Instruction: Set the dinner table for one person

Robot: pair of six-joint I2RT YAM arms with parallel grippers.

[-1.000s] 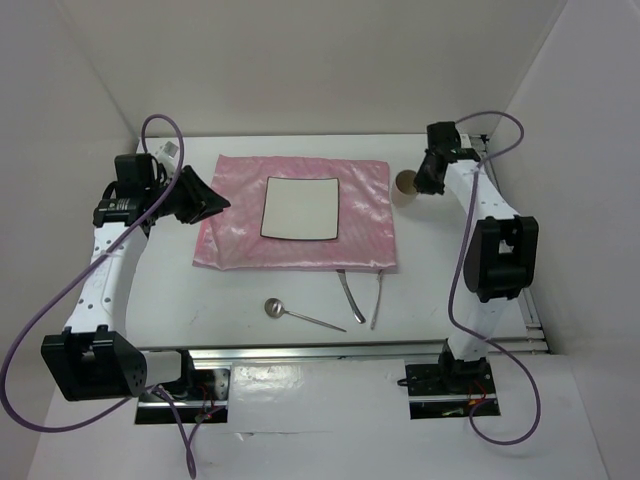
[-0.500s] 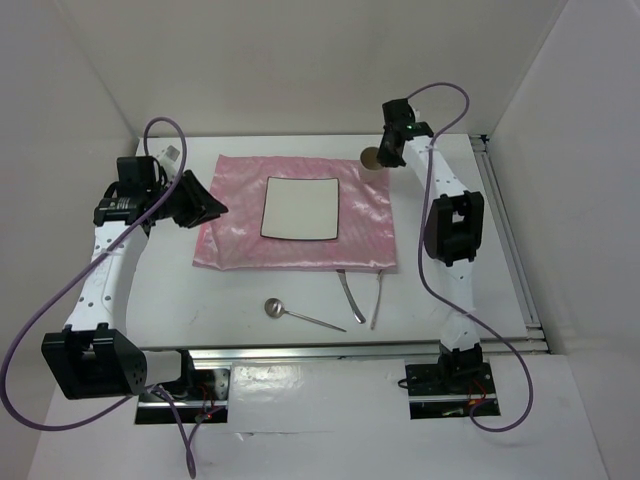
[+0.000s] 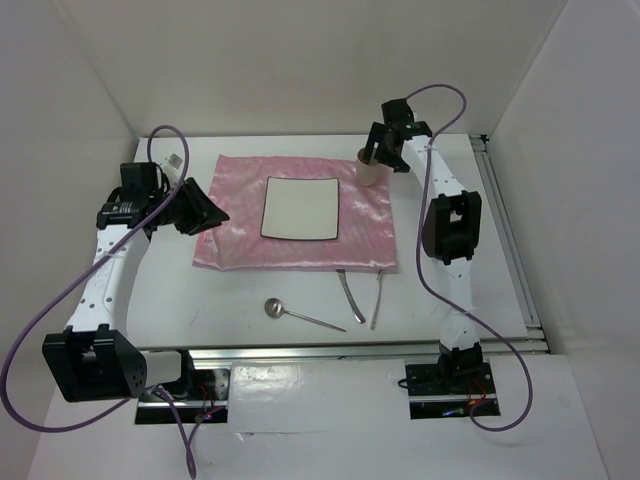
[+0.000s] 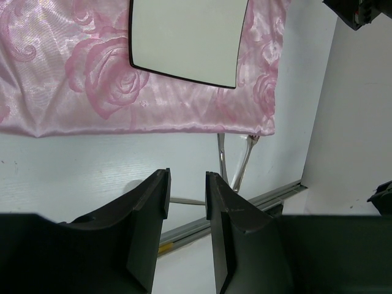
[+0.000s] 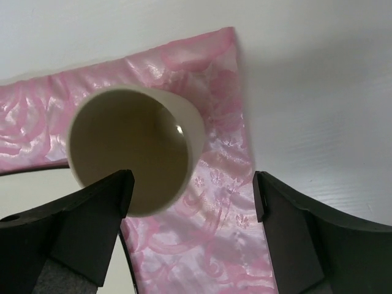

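The white counter [image 3: 200,300] fills the space between the white walls, with both arms bolted at its near edge. A pink mat [image 3: 365,235] lies toward the far edge, with a square white plate [image 3: 300,207] on its middle. The left gripper [image 4: 187,177] hovers at the mat's left side, fingers slightly parted and empty. The right gripper [image 5: 191,177] is spread wide around a beige cup [image 5: 131,150] on the mat's far right corner. Toward the near edge lie a spoon [image 3: 290,313] and two cutlery pieces [image 3: 352,300].
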